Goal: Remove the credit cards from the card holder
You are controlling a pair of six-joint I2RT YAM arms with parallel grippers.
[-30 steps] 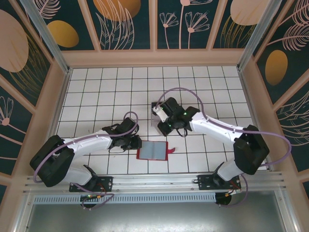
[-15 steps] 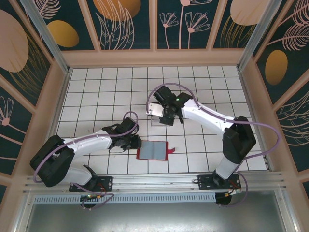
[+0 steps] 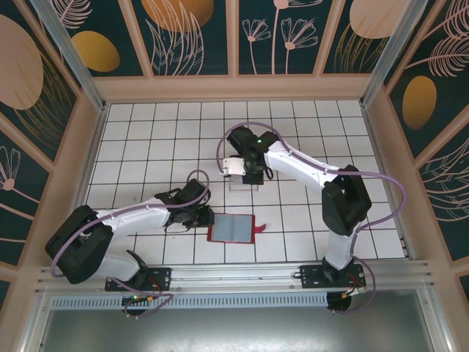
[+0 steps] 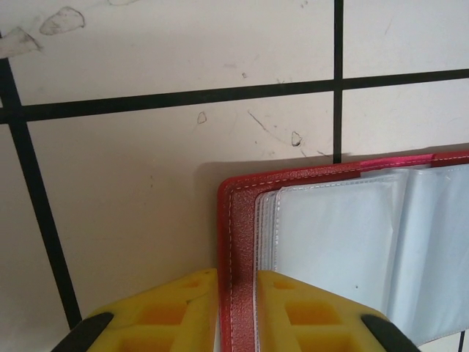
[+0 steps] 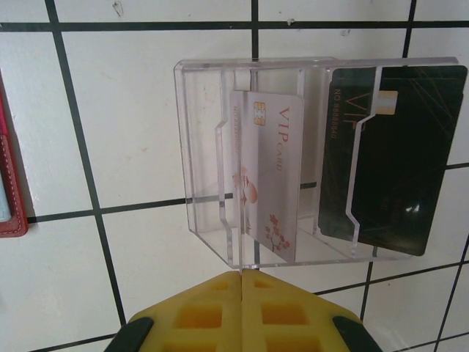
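My left gripper (image 4: 234,312) pinches the red card holder (image 4: 236,220) by its near edge; it lies open ahead, clear pockets (image 4: 344,242) to the right. My right gripper (image 5: 242,297) is pressed together on a thin card, just before the clear box (image 5: 201,147) holding a pale card (image 5: 270,176) and a dark card (image 5: 403,161). I fear the thin pinch may slip, so the holder drags when a card is pulled; my right jaws may bump the box.
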